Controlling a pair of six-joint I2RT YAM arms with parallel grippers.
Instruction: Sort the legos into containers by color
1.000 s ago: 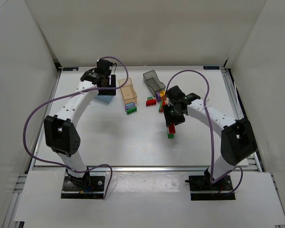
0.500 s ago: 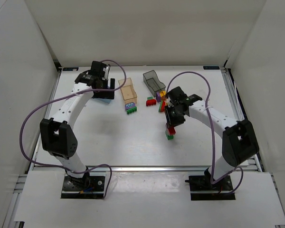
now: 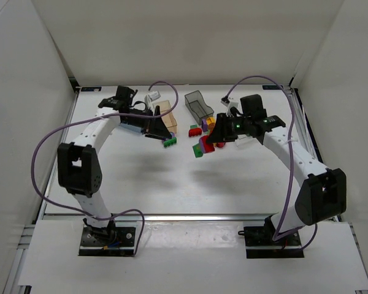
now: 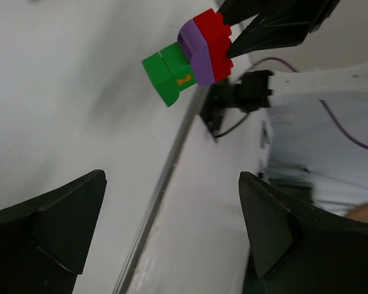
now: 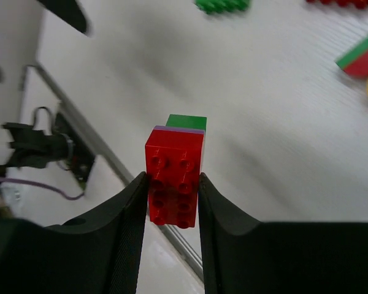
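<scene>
Overhead, the right gripper [image 5: 173,184] pinches a stacked clump of legos [image 3: 202,146] by its red end and holds it sideways above the table's middle. The purple layer and the green brick poke out free toward the left. The left gripper [image 4: 172,177] faces that clump with its fingers spread wide and nothing between them, close to the tan-orange bin [image 3: 166,111]. This looks like a handover pose: the free green end is offered so the other arm can pull the colours apart. Loose legos [image 3: 206,125] lie near the dark grey bin [image 3: 198,104]. Half a second earlier the clump hung low, nearer the robot, and the left arm was at the far left.
</scene>
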